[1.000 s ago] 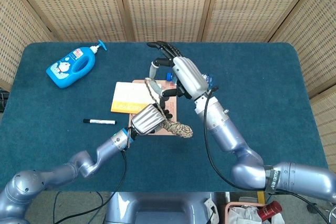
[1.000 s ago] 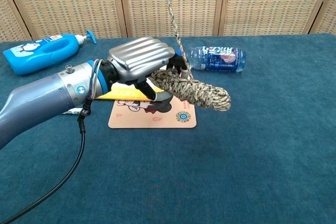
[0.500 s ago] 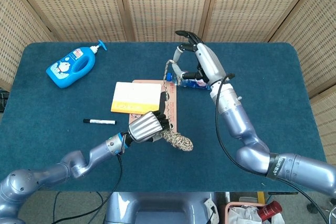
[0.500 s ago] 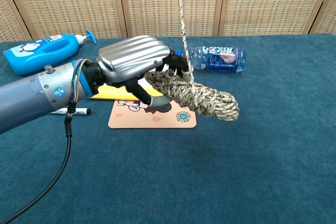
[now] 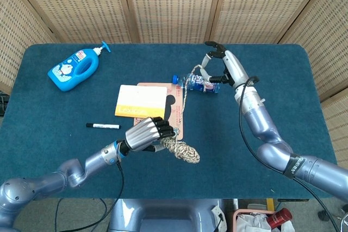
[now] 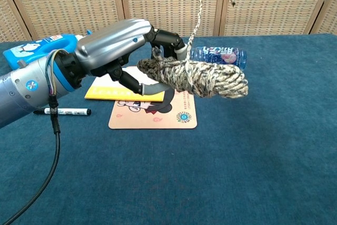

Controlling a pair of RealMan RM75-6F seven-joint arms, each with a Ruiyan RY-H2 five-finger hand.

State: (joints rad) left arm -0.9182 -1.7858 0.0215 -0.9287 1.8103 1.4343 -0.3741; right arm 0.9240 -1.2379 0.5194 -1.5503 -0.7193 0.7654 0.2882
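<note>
My left hand (image 5: 145, 134) (image 6: 113, 51) grips one end of a mottled beige-and-brown rope bundle (image 5: 183, 151) (image 6: 202, 77) and holds it clear of the table, above the near edge of a pink mat (image 5: 175, 113) (image 6: 158, 117). A loose strand (image 5: 185, 96) (image 6: 198, 17) rises from the bundle to my right hand (image 5: 224, 68), which pinches its end high over a lying water bottle (image 5: 200, 83) (image 6: 217, 57). In the chest view the right hand is out of frame.
A yellow book (image 5: 138, 101) (image 6: 108, 91) lies partly on the mat. A black marker (image 5: 103, 126) (image 6: 62, 111) lies to its left. A blue soap bottle (image 5: 73, 69) (image 6: 31, 52) rests at the far left of the blue table (image 5: 283, 118).
My right hand has swung right and away from the mat, drawing the strand out longer. My left hand has shifted nearer to me and lifted the bundle more level.
</note>
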